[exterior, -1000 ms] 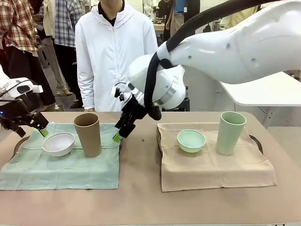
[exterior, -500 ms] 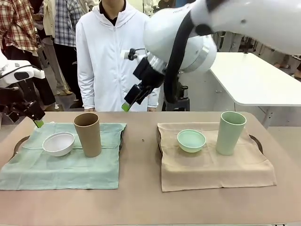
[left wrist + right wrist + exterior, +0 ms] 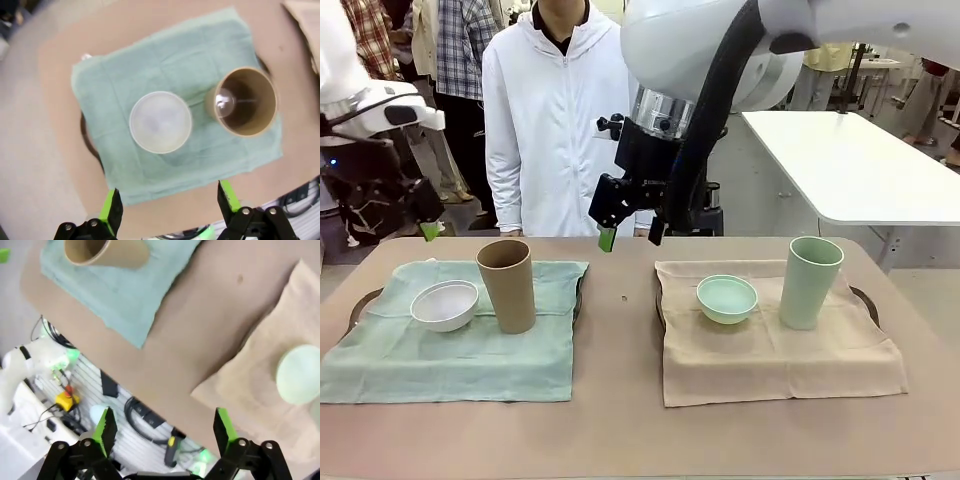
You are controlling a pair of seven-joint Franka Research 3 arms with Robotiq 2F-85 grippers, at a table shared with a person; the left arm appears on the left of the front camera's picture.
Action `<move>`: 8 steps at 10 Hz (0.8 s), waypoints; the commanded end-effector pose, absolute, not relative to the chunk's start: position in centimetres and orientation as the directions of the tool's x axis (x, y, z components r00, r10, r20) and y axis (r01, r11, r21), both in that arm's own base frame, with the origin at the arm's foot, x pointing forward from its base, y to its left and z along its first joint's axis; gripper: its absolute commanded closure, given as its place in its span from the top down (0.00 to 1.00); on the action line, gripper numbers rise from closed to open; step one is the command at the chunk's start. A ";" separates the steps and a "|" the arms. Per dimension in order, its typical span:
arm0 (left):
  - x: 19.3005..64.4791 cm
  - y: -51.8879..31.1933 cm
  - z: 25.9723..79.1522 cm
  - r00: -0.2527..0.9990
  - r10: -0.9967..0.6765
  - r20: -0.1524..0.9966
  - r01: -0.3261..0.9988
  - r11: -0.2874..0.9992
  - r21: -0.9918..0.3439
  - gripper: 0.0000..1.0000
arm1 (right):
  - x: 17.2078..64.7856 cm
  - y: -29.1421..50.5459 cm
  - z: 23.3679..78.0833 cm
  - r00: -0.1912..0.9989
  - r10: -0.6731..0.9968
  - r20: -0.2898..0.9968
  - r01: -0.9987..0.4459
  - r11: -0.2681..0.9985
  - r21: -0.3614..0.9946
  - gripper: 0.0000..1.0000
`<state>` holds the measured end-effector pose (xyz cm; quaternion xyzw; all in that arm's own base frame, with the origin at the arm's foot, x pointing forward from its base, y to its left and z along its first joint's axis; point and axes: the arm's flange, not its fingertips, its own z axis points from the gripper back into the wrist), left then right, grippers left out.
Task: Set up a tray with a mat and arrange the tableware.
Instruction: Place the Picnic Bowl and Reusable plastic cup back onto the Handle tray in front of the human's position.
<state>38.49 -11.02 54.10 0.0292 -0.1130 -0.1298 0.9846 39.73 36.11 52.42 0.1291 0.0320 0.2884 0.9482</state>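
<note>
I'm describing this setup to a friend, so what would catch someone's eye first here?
Two matching place settings stand out: a small white bowl and tall tan-brown cup on a green mat at the left, a mint-green bowl and mint-green cup on a beige mat at the right. Above them hang the open right gripper and left gripper.

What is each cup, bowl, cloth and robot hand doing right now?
Small white bowl: upright, empty, on the green cloth.
Tall tan-brown cup: upright, empty, beside the white bowl.
Small mint-green bowl: upright, on the beige cloth.
Tall mint-green cup: upright.
Green cloth mat: spread flat.
Beige cloth mat: spread flat.
Left gripper: open, holding nothing.
Right gripper: open, holding nothing.
</note>
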 end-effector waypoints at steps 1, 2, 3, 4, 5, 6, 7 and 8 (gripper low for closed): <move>39.0 -13.6 54.7 0.963 -0.206 0.172 0.197 0.978 0.068 1.00 | 40.2 35.8 53.4 0.885 0.462 -0.054 -0.442 0.873 0.207 1.00; 39.3 -14.4 54.4 0.984 -0.140 0.109 0.136 0.990 0.046 1.00 | 40.2 35.0 52.8 0.889 0.454 -0.056 -0.434 0.875 0.217 1.00; 38.4 -12.5 54.7 0.946 -0.252 0.205 0.239 0.967 0.086 1.00 | 39.6 35.9 52.6 0.859 0.512 -0.028 -0.490 0.835 0.251 1.00; 38.4 -12.5 54.7 0.946 -0.252 0.205 0.239 0.967 0.086 1.00 | 39.6 35.9 52.6 0.859 0.512 -0.028 -0.490 0.835 0.251 1.00; 38.4 -12.5 54.7 0.946 -0.252 0.205 0.239 0.967 0.086 1.00 | 39.6 35.9 52.6 0.859 0.512 -0.028 -0.490 0.835 0.251 1.00; 38.4 -12.5 54.7 0.946 -0.252 0.205 0.239 0.967 0.086 1.00 | 39.6 35.9 52.6 0.859 0.512 -0.028 -0.490 0.835 0.251 1.00; 38.4 -12.5 54.7 0.946 -0.252 0.205 0.239 0.967 0.086 1.00 | 39.6 35.9 52.6 0.859 0.512 -0.028 -0.490 0.835 0.251 1.00; 38.4 -12.5 54.7 0.946 -0.252 0.205 0.239 0.967 0.086 1.00 | 39.6 35.9 52.6 0.859 0.512 -0.028 -0.490 0.835 0.251 1.00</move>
